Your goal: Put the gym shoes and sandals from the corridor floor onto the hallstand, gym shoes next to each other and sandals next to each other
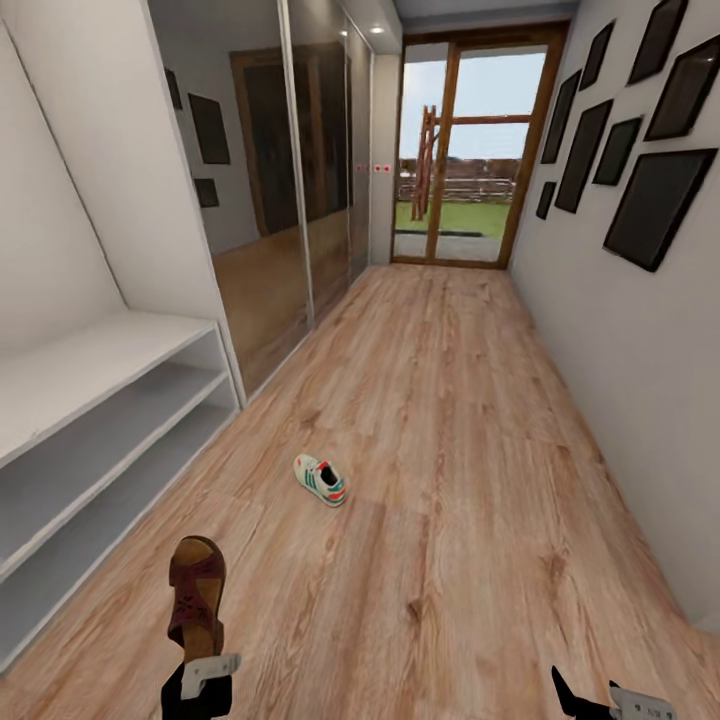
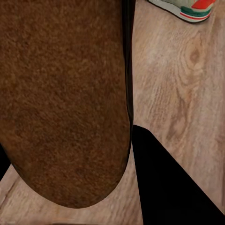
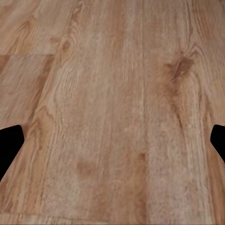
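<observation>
Clamped on a dark brown sandal (image 1: 196, 592), the left gripper (image 1: 205, 672) sits at the bottom edge of the head view, the sandal standing out ahead of it over the corridor floor (image 1: 450, 450) with its toe end pointing away from the robot. From the left wrist camera, the sandal's (image 2: 63, 98) fuzzy brown surface covers most of the frame, with one black finger (image 2: 168, 183) just beside it and wood planks (image 2: 183, 84) behind.

At the lower right corner of the head view, the right gripper (image 1: 600, 700) holds nothing; its wrist camera shows two dark fingertips (image 3: 9, 145) set wide apart over bare wood (image 3: 112, 112).

One cream-white gym shoe (image 1: 320, 479) with green stripes and a red-orange heel lies alone on the planks, well ahead of the sandal, and its heel (image 2: 187, 7) peeks into the left wrist view.

Against the left wall stands the pale grey hallstand (image 1: 90, 400), two open shelves under a flat top.
</observation>
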